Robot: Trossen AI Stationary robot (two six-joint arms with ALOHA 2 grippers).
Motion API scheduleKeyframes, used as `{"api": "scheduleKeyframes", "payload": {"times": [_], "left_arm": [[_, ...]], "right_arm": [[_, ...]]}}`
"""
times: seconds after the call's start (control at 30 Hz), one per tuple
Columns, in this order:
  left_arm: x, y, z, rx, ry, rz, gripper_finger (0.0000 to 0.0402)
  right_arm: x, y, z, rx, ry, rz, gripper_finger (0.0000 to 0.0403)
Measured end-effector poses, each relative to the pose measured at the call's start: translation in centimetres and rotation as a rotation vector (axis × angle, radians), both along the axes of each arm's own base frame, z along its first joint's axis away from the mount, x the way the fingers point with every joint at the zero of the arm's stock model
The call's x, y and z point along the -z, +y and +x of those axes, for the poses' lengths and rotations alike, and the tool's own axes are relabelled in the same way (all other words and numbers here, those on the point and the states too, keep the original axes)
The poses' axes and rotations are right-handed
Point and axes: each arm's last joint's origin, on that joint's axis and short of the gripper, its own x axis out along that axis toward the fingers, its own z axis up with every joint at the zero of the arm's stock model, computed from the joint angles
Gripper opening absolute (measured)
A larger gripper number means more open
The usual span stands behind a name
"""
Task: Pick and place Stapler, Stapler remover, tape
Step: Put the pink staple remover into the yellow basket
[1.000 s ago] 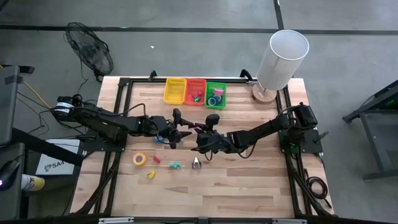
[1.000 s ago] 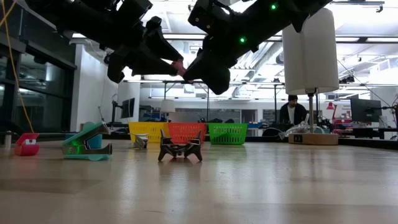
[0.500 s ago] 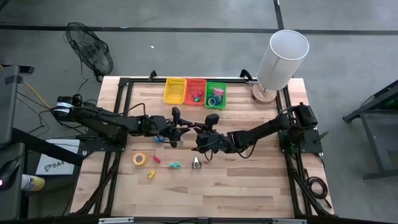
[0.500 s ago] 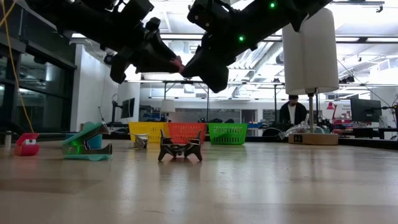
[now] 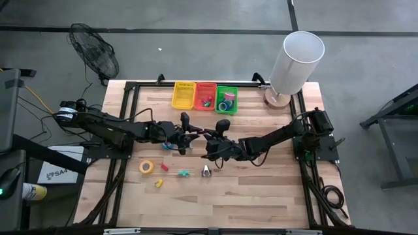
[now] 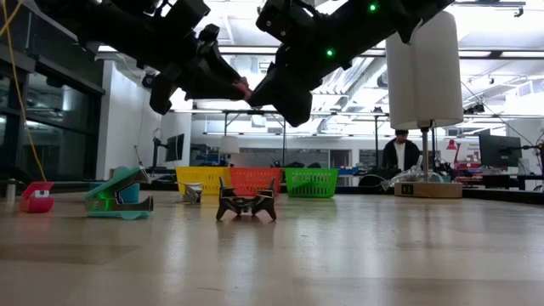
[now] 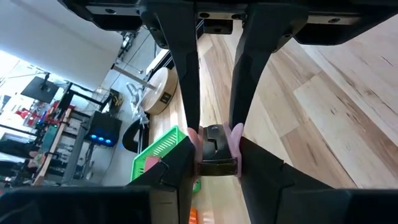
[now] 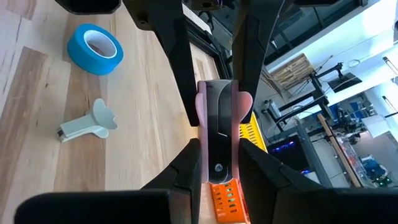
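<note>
A small pink and black stapler (image 8: 217, 124) hangs in mid-air over the middle of the table, between my two grippers. My left gripper (image 7: 216, 155) reaches in from the table's left and is shut on it. My right gripper (image 8: 219, 157) reaches in from the right and is also shut on it. In the high view the two meet tip to tip at the stapler (image 5: 196, 138). Below them, a blue tape roll (image 8: 94, 48) lies flat on the table, and a pale staple remover (image 5: 206, 171) lies nearer the front edge. My left gripper pinches the stapler's two pink sides (image 7: 196, 144) between its two fingers. It comes in nearly level from the table's left. The stapler is lifted clear of the table. My right gripper pinches the stapler's pink sides (image 8: 200, 134) between its two fingers, which lie along the long black top. It comes in nearly level from the table's right, facing the left gripper. The stapler stays clear of the table.
A yellow tape roll (image 5: 146, 167), a teal stapler (image 5: 183, 173), and small red (image 5: 164, 166) and yellow (image 5: 157, 183) pieces lie at the front left. Yellow (image 5: 183, 95), orange (image 5: 205, 95) and green (image 5: 226, 99) baskets stand at the far edge. A white cylinder (image 5: 295, 62) stands far right.
My left gripper has shut its fingers on the pink stapler, which my right gripper has kept holding in the same place. Neither arm has moved.
</note>
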Motion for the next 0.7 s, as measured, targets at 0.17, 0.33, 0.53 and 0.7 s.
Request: {"api": "scheduleKeyframes", "payload": {"times": [0.17, 0.33, 0.53, 0.7], "left_arm": [[0.1, 0.0, 0.0, 0.006, 0.013, 0.011, 0.01], [0.1, 0.0, 0.0, 0.004, 0.011, 0.008, 0.01], [0.1, 0.2, -0.1, -0.069, 0.017, 0.028, 0.01], [0.2, 0.7, -0.3, -0.253, 0.011, 0.054, 0.01]], "right_arm": [[-0.1, 0.4, 0.0, 0.001, -0.021, 0.008, 0.0148], [-0.2, 1.0, -0.3, 0.062, -0.034, -0.027, 0.0194], [-0.4, 2.2, -1.0, 0.189, -0.059, -0.088, 0.0204], [-0.4, 2.8, -1.6, 0.35, -0.141, -0.095, 0.0204]]}}
